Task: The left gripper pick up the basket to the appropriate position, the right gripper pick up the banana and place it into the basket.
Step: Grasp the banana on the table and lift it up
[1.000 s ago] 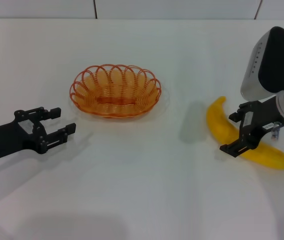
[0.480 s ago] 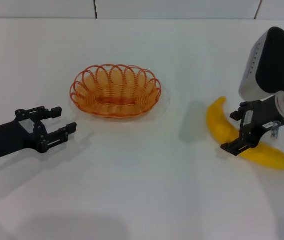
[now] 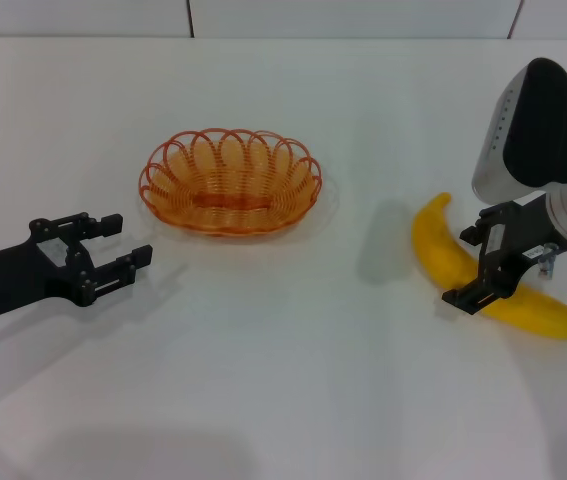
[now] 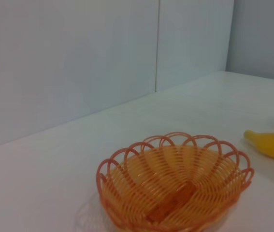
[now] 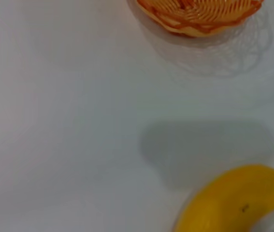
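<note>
The orange wire basket (image 3: 231, 133) stands empty on the white table, left of centre; it also shows in the left wrist view (image 4: 175, 137) and the right wrist view (image 5: 199, 17). My left gripper (image 3: 128, 240) is open and empty, low over the table just left of and nearer than the basket, not touching it. The yellow banana (image 3: 441, 245) lies on the table at the right, also visible in the left wrist view (image 4: 272, 145) and the right wrist view (image 5: 233, 203). My right gripper (image 3: 471, 265) is open, with one finger on each side of the banana's middle.
The white table (image 3: 283, 380) ends at a grey wall at the far side. A shadow of the right arm falls on the table left of the banana. Nothing else stands on the table.
My right arm's housing has shifted slightly down and to the left while its fingers stay around the banana. The banana, the basket and the left arm have not moved.
</note>
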`<state>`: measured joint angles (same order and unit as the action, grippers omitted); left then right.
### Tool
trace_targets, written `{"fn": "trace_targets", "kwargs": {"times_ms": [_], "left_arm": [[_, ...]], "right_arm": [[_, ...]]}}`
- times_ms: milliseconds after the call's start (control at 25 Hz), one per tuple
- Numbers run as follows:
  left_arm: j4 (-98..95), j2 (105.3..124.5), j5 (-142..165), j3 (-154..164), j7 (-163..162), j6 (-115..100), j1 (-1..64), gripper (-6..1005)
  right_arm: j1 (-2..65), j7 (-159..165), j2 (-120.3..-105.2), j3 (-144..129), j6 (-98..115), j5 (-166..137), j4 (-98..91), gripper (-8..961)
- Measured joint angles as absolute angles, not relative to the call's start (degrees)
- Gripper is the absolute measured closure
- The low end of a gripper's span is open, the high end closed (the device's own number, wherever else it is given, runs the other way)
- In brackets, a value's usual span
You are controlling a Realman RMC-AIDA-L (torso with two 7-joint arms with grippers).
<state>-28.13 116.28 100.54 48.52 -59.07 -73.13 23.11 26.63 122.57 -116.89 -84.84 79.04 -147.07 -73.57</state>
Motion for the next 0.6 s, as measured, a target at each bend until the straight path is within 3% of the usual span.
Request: {"fn": "trace_targets", "kwargs": {"times_ms": [480, 600], "left_arm": [[-28.13, 116.36, 100.54, 48.52, -59.06, -73.13, 23.12, 405], [-28.13, 116.37, 100.54, 48.52, -59.06, -73.13, 23.14, 405]], "right_arm": [[27.92, 124.1, -116.89, -84.78, 79.05, -147.24, -71.97, 71], [28.75, 124.1, -116.85, -84.7, 79.41, -147.33, -70.94, 168]]}}
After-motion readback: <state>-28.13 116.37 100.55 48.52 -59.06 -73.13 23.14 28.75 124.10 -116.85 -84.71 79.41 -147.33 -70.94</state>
